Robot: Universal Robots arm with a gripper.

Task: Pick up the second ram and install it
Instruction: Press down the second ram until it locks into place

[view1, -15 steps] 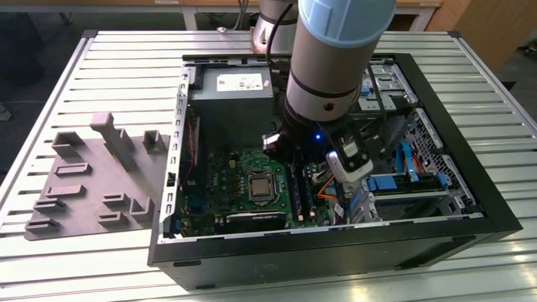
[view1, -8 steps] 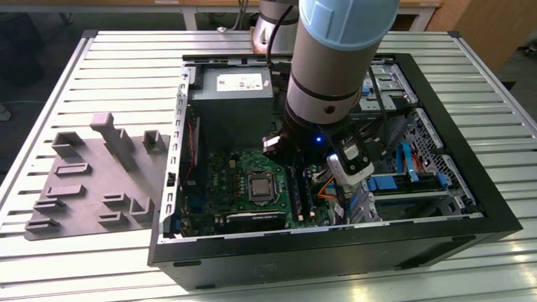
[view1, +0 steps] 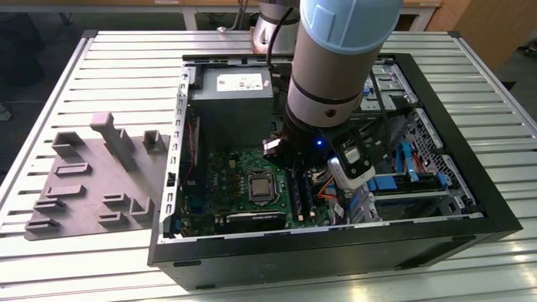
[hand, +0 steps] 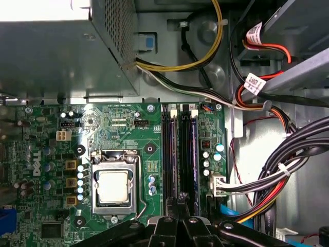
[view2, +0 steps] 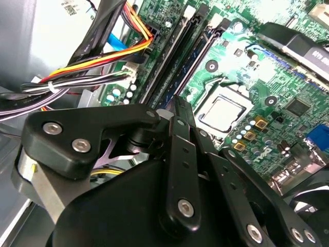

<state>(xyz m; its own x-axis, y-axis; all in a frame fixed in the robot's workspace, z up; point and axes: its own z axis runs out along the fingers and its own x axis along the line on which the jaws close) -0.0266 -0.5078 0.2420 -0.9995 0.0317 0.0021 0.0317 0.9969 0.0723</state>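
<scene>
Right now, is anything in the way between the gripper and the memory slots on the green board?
Nothing visible stands in the way. The gripper hangs directly over the black memory slots. The cable bundle runs beside the slots, at the edge of the motherboard, and does not cross them.

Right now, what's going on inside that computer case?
The robot arm reaches down into the open computer case, its gripper right over the memory slots on the green motherboard, beside the processor socket. A dark memory stick sits in the slots. The grey plastic tray lies on the table outside the case.
</scene>
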